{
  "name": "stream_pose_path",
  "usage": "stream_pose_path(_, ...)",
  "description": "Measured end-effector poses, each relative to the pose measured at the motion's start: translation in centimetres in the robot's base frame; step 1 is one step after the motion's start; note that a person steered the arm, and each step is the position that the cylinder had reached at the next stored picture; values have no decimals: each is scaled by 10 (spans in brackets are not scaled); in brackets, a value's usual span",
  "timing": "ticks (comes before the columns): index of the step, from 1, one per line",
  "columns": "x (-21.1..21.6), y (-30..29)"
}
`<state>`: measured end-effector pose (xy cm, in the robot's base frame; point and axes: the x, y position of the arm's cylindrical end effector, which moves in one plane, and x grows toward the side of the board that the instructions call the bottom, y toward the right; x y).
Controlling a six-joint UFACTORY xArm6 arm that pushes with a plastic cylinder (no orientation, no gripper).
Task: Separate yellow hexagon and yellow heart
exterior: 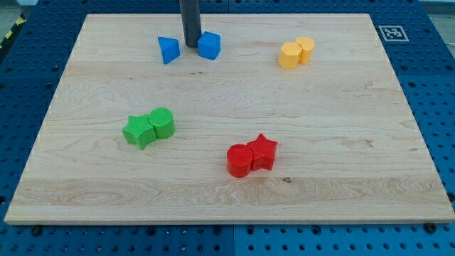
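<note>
The yellow hexagon (289, 55) and the yellow heart (306, 49) sit touching each other near the view's top right, the heart just right of and above the hexagon. My tip (191, 46) is at the view's top, between two blue blocks, far to the left of the yellow pair. The rod comes down from the top edge.
A blue block (168, 50) lies left of the tip and a blue block (210, 45) touches it on the right. A green star (139, 131) and green round block (163, 122) sit at left. A red round block (239, 160) and red star (263, 151) sit at bottom centre.
</note>
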<state>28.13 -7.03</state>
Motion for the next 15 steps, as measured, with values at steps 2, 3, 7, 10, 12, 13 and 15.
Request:
stream_pose_path(2, -28, 0)
stream_pose_path(3, -29, 33)
stream_pose_path(7, -14, 280)
stream_pose_path(10, 55, 302)
stream_pose_path(12, 55, 248)
stream_pose_path(13, 55, 228)
stream_pose_path(15, 55, 201)
